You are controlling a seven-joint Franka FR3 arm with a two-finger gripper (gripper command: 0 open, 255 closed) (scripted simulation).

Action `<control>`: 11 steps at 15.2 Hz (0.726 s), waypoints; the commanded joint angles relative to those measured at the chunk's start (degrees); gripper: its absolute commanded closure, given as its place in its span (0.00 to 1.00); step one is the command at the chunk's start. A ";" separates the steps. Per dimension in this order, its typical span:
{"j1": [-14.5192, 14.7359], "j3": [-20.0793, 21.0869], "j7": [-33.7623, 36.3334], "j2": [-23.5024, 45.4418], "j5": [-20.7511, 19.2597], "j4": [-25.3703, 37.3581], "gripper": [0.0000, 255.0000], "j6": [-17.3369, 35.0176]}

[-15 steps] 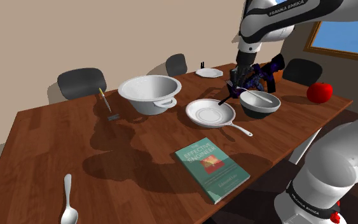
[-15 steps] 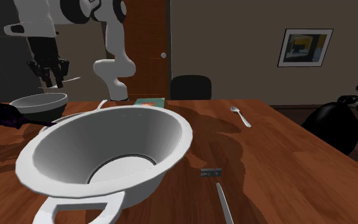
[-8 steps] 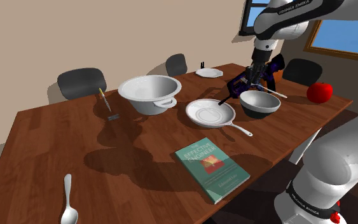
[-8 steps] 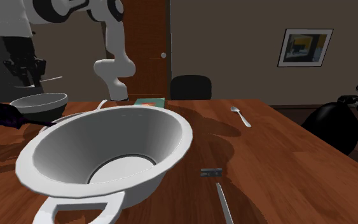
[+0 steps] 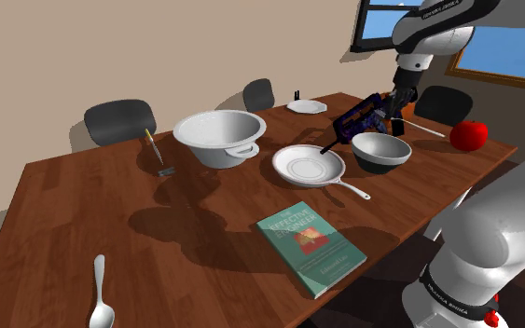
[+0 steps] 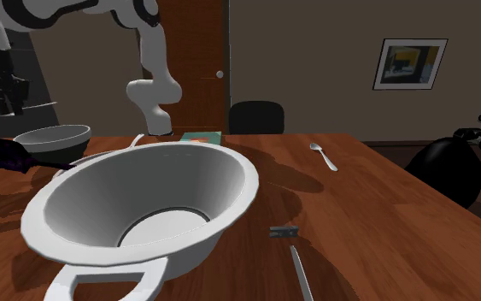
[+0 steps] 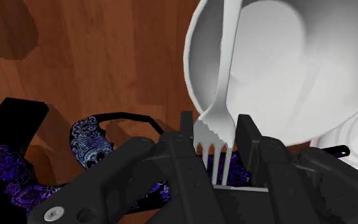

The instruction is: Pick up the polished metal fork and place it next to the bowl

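Hand (image 5: 395,112) has carried fork (image 5: 428,130) right in shoulder view, past bowl (image 5: 381,150). Grip is on tines; fork likely light, stiff, slick.

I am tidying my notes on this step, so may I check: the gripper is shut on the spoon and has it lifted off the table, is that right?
Not quite: the gripper is shut on the fork, not the spoon; the wrist view shows its tines in the grip. The spoon lies on the table. The fork is indeed lifted off it.
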 commanded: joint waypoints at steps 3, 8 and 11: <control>-1.52 -4.28 -6.90 4.92 1.76 4.99 1.00 -0.48; -3.88 -9.04 -15.76 12.55 5.89 12.70 1.00 -1.88; -6.06 -11.32 -21.26 18.05 9.40 18.27 1.00 -3.31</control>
